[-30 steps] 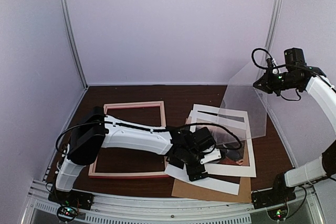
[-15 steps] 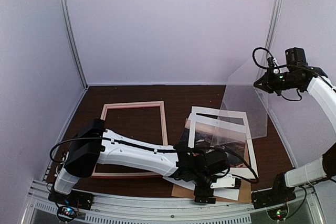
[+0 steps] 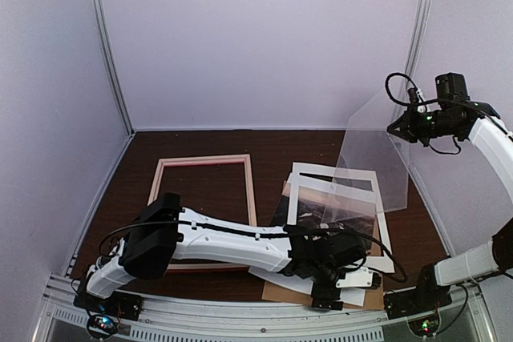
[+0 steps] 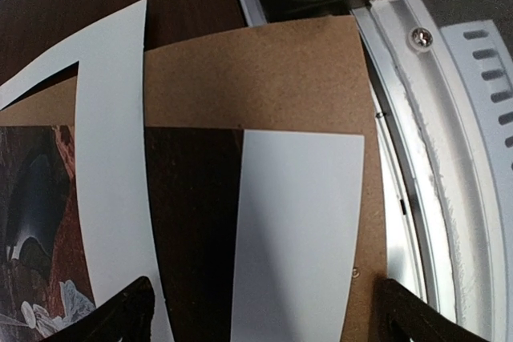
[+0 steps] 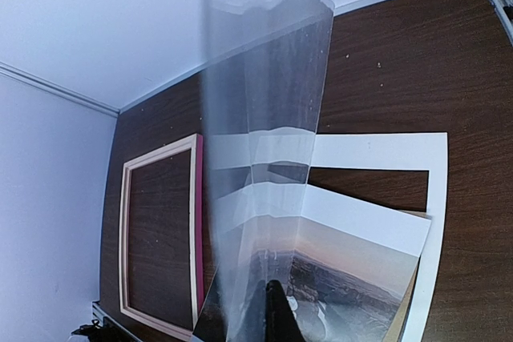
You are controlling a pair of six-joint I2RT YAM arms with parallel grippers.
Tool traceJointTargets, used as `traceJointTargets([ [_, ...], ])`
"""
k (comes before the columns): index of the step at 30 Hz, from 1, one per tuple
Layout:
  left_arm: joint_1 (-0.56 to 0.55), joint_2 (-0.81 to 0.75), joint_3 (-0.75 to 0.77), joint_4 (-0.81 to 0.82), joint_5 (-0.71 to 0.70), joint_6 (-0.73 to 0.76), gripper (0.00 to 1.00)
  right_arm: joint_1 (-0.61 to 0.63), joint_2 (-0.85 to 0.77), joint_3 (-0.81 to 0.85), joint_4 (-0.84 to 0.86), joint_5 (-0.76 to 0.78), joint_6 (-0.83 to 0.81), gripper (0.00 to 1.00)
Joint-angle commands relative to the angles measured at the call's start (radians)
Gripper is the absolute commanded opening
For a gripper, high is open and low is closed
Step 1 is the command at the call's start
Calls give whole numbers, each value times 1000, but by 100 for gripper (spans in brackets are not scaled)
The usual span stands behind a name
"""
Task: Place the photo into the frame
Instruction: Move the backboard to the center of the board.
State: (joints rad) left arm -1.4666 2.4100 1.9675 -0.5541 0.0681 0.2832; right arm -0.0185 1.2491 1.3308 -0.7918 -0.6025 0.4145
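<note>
My left arm has swung down to the near right edge of the tabletop, and its fingers [image 4: 132,314] now gape fully wide over the brown board [image 4: 264,70], holding nothing. The photo [image 5: 353,266] lies skewed against the white mat [image 5: 433,198], right of the frame [image 3: 204,160] and not yet in it. The right fingers [image 5: 276,314] are clamped on the clear sheet [image 3: 373,166], raised by the right edge. Mat and board crowd the photo's edges.

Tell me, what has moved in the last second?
The left gripper swung right and toward the near edge, open and empty. The right gripper kept the clear sheet raised; the frame stayed put.
</note>
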Motion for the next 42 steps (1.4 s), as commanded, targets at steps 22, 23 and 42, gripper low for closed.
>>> traceJointTargets([
  [22,-23,27,-24,60,-3,23,98,-12,-14,-16,23,-15,-8,0],
  [23,-23,29,-23,63,-18,22,98,-12,-14,-16,23,-14,-8,0],
  [42,38,42,-22,119,5,-110,94,-12,-19,-25,25,-22,-8,0],
])
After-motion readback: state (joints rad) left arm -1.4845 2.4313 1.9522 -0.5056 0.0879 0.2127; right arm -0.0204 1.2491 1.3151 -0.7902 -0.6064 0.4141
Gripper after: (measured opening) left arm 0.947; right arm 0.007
